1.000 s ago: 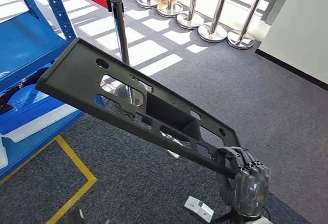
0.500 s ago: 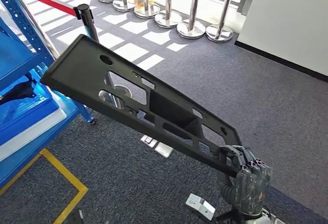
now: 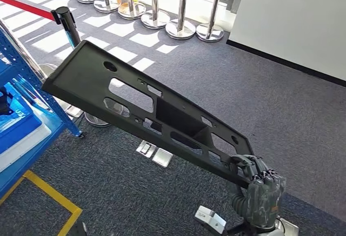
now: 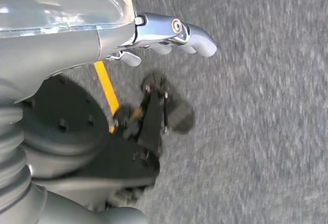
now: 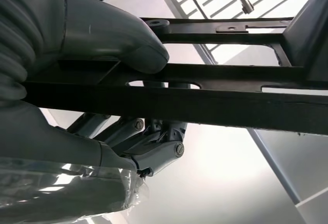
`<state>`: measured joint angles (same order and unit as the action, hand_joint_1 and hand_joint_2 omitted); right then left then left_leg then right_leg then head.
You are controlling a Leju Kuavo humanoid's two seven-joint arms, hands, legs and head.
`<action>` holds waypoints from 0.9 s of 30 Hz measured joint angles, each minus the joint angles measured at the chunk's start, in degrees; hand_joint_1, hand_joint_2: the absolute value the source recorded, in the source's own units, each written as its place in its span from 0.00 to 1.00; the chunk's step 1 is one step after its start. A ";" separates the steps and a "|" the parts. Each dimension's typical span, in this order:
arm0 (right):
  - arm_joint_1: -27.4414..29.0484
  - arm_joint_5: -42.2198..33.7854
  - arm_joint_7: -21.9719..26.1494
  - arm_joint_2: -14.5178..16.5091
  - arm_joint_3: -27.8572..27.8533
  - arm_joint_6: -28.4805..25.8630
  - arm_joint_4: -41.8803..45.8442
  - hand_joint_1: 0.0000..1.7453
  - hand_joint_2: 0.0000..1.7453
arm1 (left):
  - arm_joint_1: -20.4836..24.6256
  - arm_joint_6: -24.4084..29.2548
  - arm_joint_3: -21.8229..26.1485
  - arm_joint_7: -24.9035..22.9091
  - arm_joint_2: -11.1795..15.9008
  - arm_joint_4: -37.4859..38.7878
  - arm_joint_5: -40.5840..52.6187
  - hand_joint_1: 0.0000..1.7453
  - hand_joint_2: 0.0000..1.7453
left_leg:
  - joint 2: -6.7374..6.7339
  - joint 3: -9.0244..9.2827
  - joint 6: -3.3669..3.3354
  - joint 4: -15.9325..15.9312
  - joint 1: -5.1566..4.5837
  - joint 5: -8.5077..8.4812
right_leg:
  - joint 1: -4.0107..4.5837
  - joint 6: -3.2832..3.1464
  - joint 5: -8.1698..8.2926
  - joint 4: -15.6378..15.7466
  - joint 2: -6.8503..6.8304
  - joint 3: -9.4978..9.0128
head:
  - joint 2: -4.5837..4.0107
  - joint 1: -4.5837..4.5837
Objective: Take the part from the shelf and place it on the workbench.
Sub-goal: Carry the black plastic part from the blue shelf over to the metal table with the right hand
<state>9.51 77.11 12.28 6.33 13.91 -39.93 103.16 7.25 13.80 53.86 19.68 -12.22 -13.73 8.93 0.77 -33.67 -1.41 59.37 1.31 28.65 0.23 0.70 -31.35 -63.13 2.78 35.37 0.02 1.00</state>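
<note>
The right hand [image 3: 257, 184] was clamped on one end of the long black part [image 3: 142, 109], thumb above and fingers [image 5: 155, 142] below, and the part stood out in the air over the grey carpet [image 3: 261, 95], already off the blue shelf [image 3: 24, 122]. The left hand [image 4: 170, 32] hung down holding nothing, its fingers stretched out. In my judgement, the carrying would go well if the grip was kept firm and the turn slow, because the long free end could swing and hit the barrier post [image 3: 67, 22].
</note>
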 joint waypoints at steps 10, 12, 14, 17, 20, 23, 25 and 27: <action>0.15 -0.07 0.00 -0.03 -0.03 0.00 -0.02 1.00 1.00 | -0.07 0.01 0.01 0.01 0.00 0.00 -0.01 0.00 1.00 | -3.70 1.55 1.03 -0.06 -0.32 1.43 | -0.23 0.46 3.28 3.79 -5.49 -1.12 | 0.00 0.01; 0.14 -0.12 0.00 -0.03 -0.05 0.00 -0.02 1.00 1.00 | -0.05 0.01 0.02 0.00 0.00 0.00 -0.01 0.00 1.00 | -4.45 1.86 1.72 -0.27 -0.28 1.66 | -0.04 -0.35 3.25 4.02 -4.68 -1.10 | 0.00 0.07; 0.03 -0.15 0.00 -0.02 -0.05 -0.01 -0.01 1.00 1.00 | 0.01 -0.01 0.01 0.00 0.01 0.00 0.01 0.00 1.00 | -3.96 1.66 2.18 1.00 -0.09 2.91 | -0.15 -1.20 3.43 4.45 -3.79 -1.40 | 0.00 0.09; -0.20 -0.21 0.02 0.04 0.02 0.00 -0.07 1.00 1.00 | 0.01 0.01 0.01 0.02 0.04 0.00 0.00 0.00 1.00 | -1.90 -2.89 2.17 10.58 -0.18 7.61 | -0.13 -2.15 3.44 4.68 -2.56 -1.68 | 0.00 0.25; -0.20 -0.32 0.02 0.05 0.04 0.00 -0.19 1.00 1.00 | 0.03 0.03 0.01 0.02 0.07 0.00 -0.01 0.00 1.00 | -1.32 -6.14 1.88 15.34 -0.30 7.41 | 0.17 -2.45 3.26 4.64 -0.85 -1.99 | 0.00 0.27; -0.24 -0.39 0.07 0.05 0.04 0.01 -0.32 1.00 1.00 | 0.02 0.03 0.01 0.02 0.13 0.00 0.00 0.00 1.00 | 0.20 -2.36 1.26 5.24 -0.25 1.09 | 0.32 -2.21 2.85 4.43 0.94 -2.42 | 0.00 0.28; -0.24 -0.50 0.09 0.05 0.04 0.02 -0.43 1.00 1.00 | 0.06 0.04 0.00 0.01 0.16 0.00 0.01 0.00 1.00 | 1.48 -0.70 1.06 1.11 -0.30 -0.26 | 0.29 -1.72 2.69 4.23 1.78 -2.21 | 0.00 0.26; -0.21 -0.61 0.09 0.05 0.03 0.01 -0.47 1.00 1.00 | 0.18 0.06 0.01 -0.03 0.13 0.00 0.00 0.00 1.00 | 1.37 -0.45 0.78 0.48 -0.43 -0.07 | 0.14 -1.09 2.70 4.33 2.42 -2.04 | 0.00 0.23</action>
<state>9.30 76.50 12.38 6.38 13.94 -39.92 102.69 7.43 13.86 53.87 19.65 -12.09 -13.73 8.93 2.13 -34.12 -0.63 59.85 0.89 28.57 0.37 -0.38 -28.65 -58.80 5.20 33.33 0.02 1.23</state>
